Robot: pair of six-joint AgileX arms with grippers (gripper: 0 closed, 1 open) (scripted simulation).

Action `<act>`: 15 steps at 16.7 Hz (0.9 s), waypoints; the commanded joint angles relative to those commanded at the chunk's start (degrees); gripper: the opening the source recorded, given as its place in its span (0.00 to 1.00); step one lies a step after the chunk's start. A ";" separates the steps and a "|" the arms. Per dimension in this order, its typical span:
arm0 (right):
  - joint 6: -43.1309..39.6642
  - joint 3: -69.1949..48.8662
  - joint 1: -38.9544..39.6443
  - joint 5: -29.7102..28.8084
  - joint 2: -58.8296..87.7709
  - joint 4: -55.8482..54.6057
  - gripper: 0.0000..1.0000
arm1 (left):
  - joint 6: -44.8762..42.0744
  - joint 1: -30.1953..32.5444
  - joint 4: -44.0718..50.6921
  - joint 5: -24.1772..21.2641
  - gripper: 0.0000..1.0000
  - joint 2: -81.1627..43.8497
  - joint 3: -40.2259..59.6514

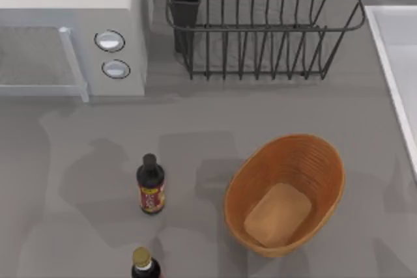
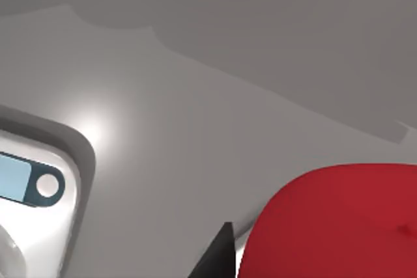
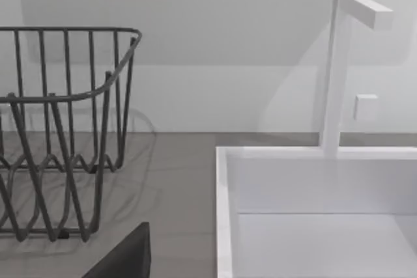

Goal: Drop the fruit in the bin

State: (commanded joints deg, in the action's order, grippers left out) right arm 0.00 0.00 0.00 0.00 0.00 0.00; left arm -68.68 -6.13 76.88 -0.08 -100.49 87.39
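From above, the bin (image 1: 285,193) is sitting right of centre, holding nothing, with 2 dark bottles (image 1: 150,185) standing left of it and a wire rack (image 1: 260,24) behind.

In the left wrist view, the fruit (image 2: 339,222) is looming close beside a dark fingertip (image 2: 218,258) of the left gripper; whether it is clamped cannot be told. Its glossy skin looks slippery and firm, so gripping across the widest middle seems safest.

The right wrist view is facing the rack and a white sink (image 3: 313,213); that gripper's opening cannot be told.
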 joint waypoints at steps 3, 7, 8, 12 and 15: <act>0.00 0.00 0.00 0.00 0.00 0.00 1.00 | 0.46 0.22 -0.19 -0.12 0.00 0.32 0.03; 0.00 0.00 0.00 0.00 0.00 0.00 1.00 | 8.57 6.93 -0.22 -2.73 0.00 0.84 2.33; 0.00 0.00 0.00 0.00 0.00 0.00 1.00 | 12.06 9.51 -0.17 -3.67 0.00 0.69 3.28; 0.00 0.00 0.00 0.00 0.00 0.00 1.00 | 31.83 21.59 -0.28 -7.38 0.00 -1.72 8.92; 0.00 0.00 0.00 0.00 0.00 0.00 1.00 | 51.72 31.61 -0.62 -9.08 0.00 -5.16 14.34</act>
State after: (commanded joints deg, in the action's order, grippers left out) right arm 0.00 0.00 0.00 0.00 0.00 0.00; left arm -16.97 25.47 76.25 -9.15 -105.64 101.73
